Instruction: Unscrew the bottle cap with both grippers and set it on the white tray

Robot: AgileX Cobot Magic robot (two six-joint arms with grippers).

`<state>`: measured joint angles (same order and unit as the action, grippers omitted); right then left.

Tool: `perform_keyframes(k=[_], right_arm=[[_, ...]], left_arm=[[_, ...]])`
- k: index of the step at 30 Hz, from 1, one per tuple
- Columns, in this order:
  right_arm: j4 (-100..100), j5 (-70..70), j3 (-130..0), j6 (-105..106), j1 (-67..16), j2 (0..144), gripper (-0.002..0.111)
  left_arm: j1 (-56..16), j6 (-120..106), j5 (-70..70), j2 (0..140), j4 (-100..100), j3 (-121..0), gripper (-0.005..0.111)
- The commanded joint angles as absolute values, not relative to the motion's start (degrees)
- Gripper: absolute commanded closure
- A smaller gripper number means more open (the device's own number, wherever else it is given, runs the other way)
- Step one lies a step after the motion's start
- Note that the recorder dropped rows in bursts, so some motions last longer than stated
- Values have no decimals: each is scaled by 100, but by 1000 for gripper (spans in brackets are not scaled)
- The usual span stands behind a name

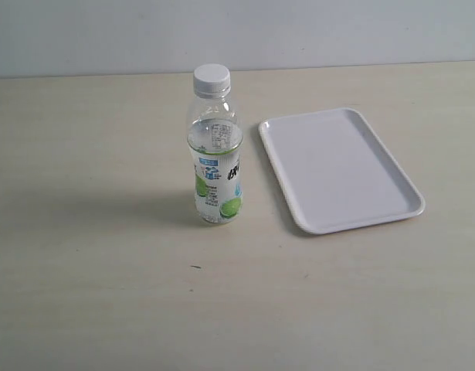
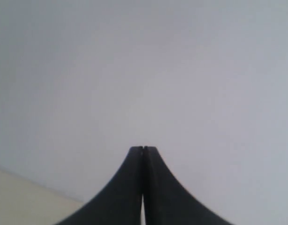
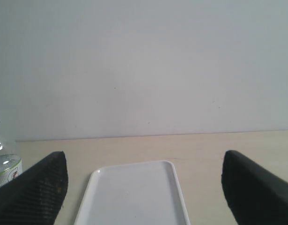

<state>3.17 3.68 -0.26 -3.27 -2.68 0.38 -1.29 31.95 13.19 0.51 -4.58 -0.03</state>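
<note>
Presently: bottle stood upright on table, bottle cap screwed on top; white tray laid just beside bottle, likely for short drop-off; left gripper jaws pressed together; right gripper jaws spread wide.

White tray beyond wide-apart fingers

Clear bottle upright w/ white cap screwed on, flat white tray lying just beside it

One bottle, one bottle cap and one white tray are showing, plus two grippers: left gripper, right gripper.
</note>
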Motion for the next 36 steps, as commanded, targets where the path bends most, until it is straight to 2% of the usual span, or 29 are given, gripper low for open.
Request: perform_keyframes(k=[1,5,8,10,13,15,19,23,28,36], right_arm=[[291,343,0,-306,-267,0,24],[291,343,0,-306,-267,0,24],[291,343,0,-306,-267,0,24],[291,343,0,-306,-267,0,24],[291,343,0,-306,-267,0,24],[291,343,0,-306,-267,0,24],[291,343,0,-306,-267,0,24],[291,334,0,-306,-267,0,24],[291,334,0,-306,-267,0,24],[291,334,0,-306,-267,0,24]], left_arm=[[-113,3471,2238,645,-749,-125,107],[-113,3447,1940,2299,-1858,-1097,107],[-113,3489,451,4149,-2861,-2379,107],[-175,3455,348,5098,-3021,-2755,107],[-467,3493,83,6145,-4773,-3001,107],[-642,3492,174,6665,-4910,-3005,107],[-1305,3476,861,7133,-5552,-2958,107],[-1564,3496,1597,7242,-5515,-2934,107],[-1606,3904,2225,7268,-5506,-2882,107],[-1606,3904,2342,7268,-5548,-2863,107]])
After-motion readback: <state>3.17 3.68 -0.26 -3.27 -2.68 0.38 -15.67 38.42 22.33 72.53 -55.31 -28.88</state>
